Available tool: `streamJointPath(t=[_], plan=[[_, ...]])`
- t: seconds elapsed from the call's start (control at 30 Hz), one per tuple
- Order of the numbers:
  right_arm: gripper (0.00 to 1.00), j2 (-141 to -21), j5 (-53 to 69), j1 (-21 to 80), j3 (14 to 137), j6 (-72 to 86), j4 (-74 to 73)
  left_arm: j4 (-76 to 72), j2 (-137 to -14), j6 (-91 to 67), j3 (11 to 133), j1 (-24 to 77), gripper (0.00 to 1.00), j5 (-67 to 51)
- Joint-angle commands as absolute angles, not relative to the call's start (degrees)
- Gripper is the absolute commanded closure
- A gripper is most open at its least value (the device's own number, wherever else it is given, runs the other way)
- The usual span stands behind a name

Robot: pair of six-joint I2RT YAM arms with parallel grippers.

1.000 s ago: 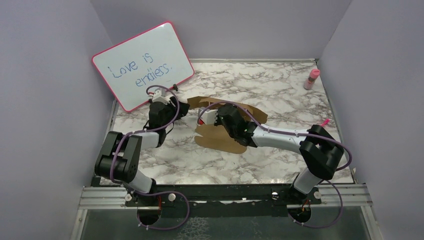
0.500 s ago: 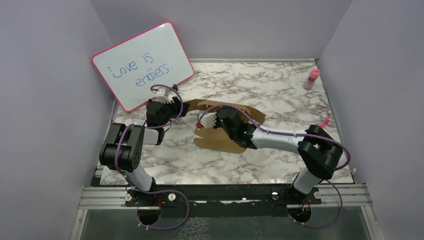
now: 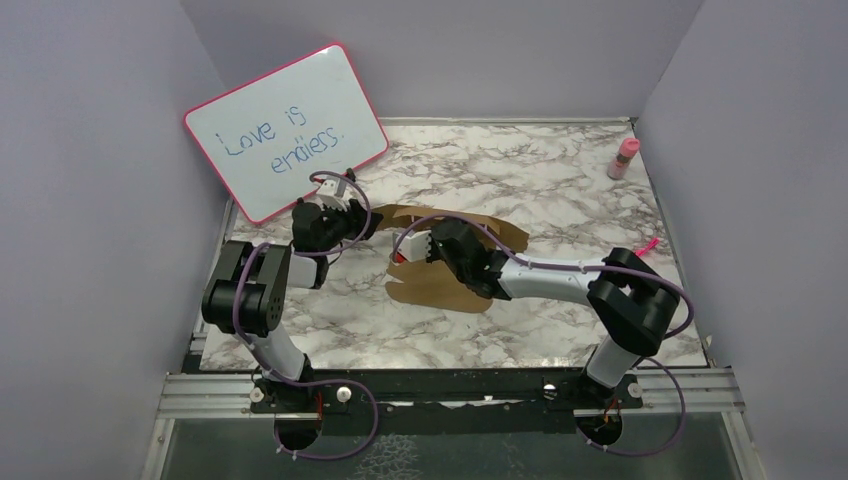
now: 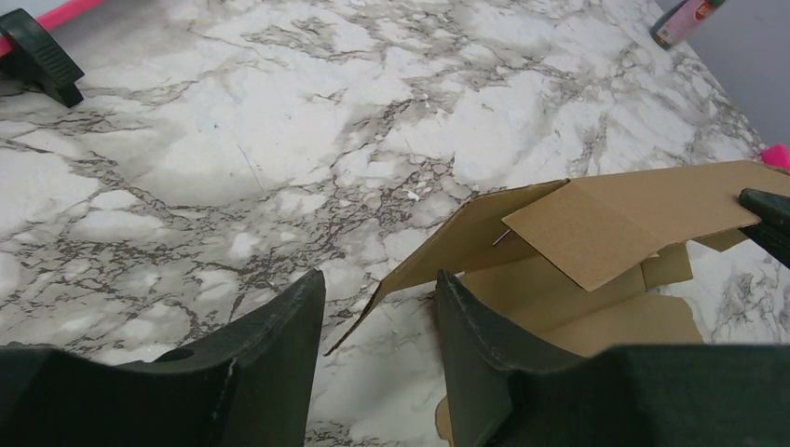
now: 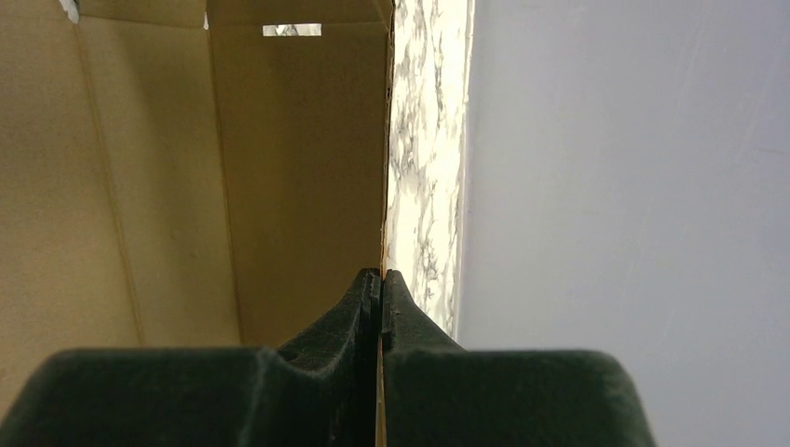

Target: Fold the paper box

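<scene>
From above, the paper box (image 3: 440,290) lies half-opened at the middle of the tabletop (image 3: 560,190), stretching from upper left to lower right of the frame. Both arms meet over its left end. The left gripper (image 3: 370,222) sits at the box's upper left corner, and the right gripper (image 3: 402,248) is just below and right of it, over the cardboard. In the left wrist view the fingers are spread, with nothing clamped. A raised flap slants up toward the right of the frame, and its low corner shows in the gap between them, so I'd say the flap lies straight ahead and a touch right. In the right wrist view the fingers are pressed together, pinching a panel's edge that runs straight up the frame.
</scene>
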State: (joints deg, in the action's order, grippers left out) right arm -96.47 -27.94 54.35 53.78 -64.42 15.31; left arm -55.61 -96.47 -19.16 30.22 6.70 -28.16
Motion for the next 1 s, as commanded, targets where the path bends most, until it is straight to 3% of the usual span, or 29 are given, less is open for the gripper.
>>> streamJointPath(t=[0.0, 0.3, 0.5, 0.97], plan=[[0.94, -97.0, -27.5, 55.3, 53.7, -64.7, 15.2, -57.6, -97.8, -17.8, 31.5, 6.3, 0.56, -31.7], [0.94, -97.4, -28.3, 55.4, 53.5, -64.9, 15.9, -57.7, -96.8, -17.1, 30.4, 6.3, 0.79, -32.7], [0.94, -98.2, -29.9, 55.4, 53.6, -65.3, 17.4, -57.7, -93.0, -19.2, 26.9, 6.5, 0.89, -33.2], [0.94, -99.9, -33.1, 55.4, 52.9, -68.0, 23.9, -57.6, -85.7, -24.5, 19.8, 10.0, 0.93, -32.7]])
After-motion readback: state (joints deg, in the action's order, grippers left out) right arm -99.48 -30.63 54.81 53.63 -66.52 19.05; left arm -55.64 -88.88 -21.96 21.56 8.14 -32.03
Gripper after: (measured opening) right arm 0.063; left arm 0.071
